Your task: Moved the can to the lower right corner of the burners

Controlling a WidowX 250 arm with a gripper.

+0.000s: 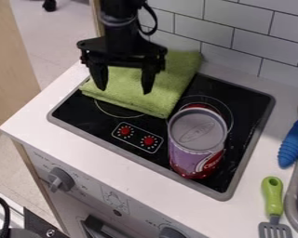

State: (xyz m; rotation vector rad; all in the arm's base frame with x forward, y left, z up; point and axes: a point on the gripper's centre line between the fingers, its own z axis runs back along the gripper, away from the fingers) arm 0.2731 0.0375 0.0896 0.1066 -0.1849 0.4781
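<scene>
Camera view: one black gripper, fingers spread, holding nothing, above a green towel on the far left part of the stovetop. One can, purple and red, upright on the stovetop's near right part, well apart from the gripper. Step, as judged: reaching for the can to grasp it; straddle the can squarely, grip lightly, slide low and level, stop short of the grey rim.

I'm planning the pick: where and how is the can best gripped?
I'd bring the gripper down from above, fingers either side of the can, closing on its upper wall. It stands upright, and its flat lid seems to offer little to pinch.
</scene>
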